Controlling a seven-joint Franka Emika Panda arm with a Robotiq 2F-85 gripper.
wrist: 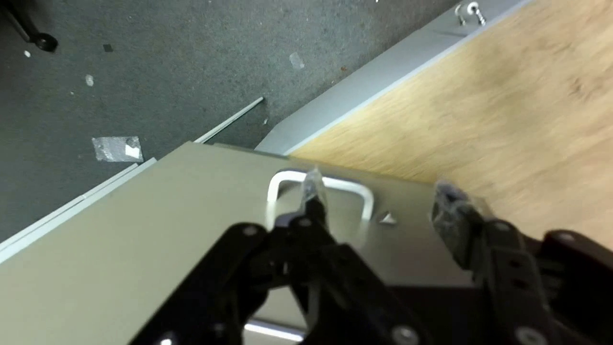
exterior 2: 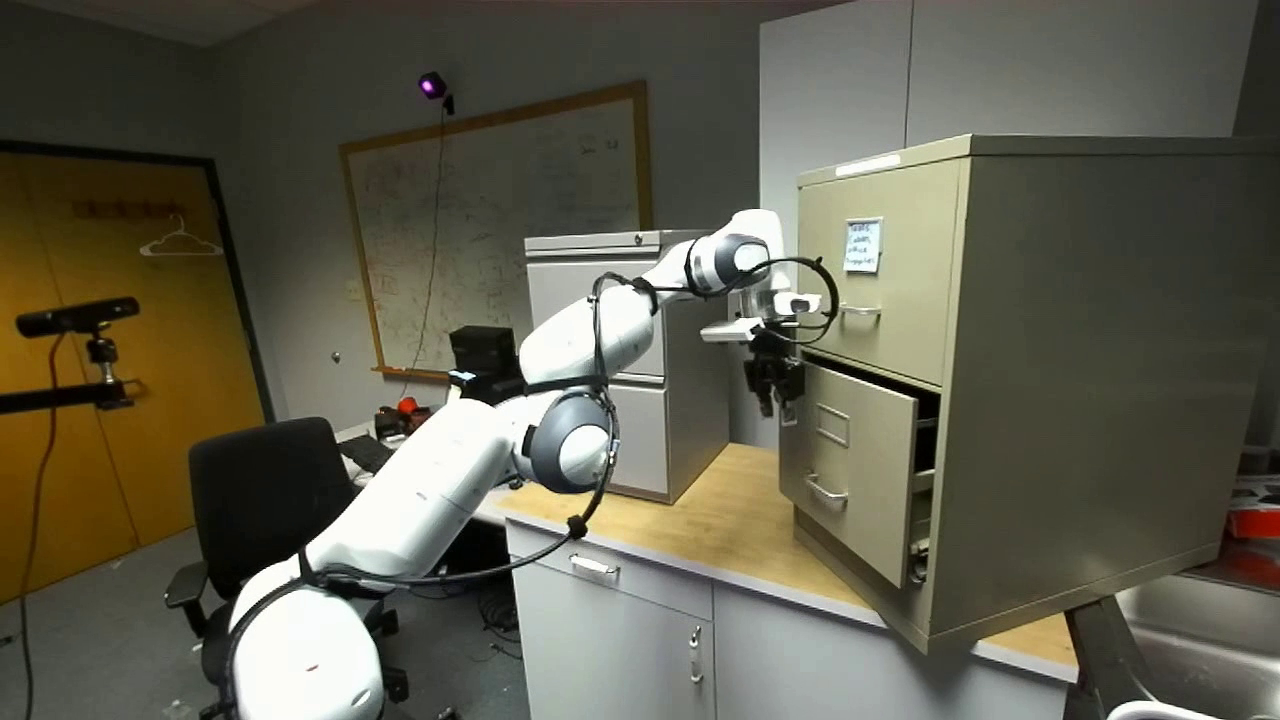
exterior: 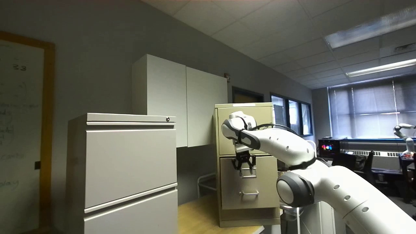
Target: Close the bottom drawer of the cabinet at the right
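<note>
The tan cabinet (exterior: 247, 109) (exterior 2: 1080, 380) stands on the counter in both exterior views. Its bottom drawer (exterior: 232, 195) (exterior 2: 870, 485) is partly pulled out, with a dark gap at its top and side in an exterior view. The drawer's silver handle (exterior: 249, 193) (exterior 2: 826, 491) is low on the front. My gripper (exterior: 246, 171) (exterior 2: 779, 408) points down in front of the drawer's upper part, above the handle. In the wrist view the gripper (wrist: 379, 184) is open and empty. One finger overlaps the handle (wrist: 347, 184) in that view; contact with the drawer front (wrist: 206, 206) cannot be told.
The wooden counter (exterior: 198, 214) (exterior 2: 740, 500) runs under the cabinet. A pale grey cabinet (exterior: 130, 162) (exterior 2: 697, 380) stands beside it. A white cupboard (exterior: 206, 107) hangs on the wall behind. A sink (exterior 2: 1200, 640) is beside the cabinet. The upper drawer (exterior 2: 885, 310) is shut.
</note>
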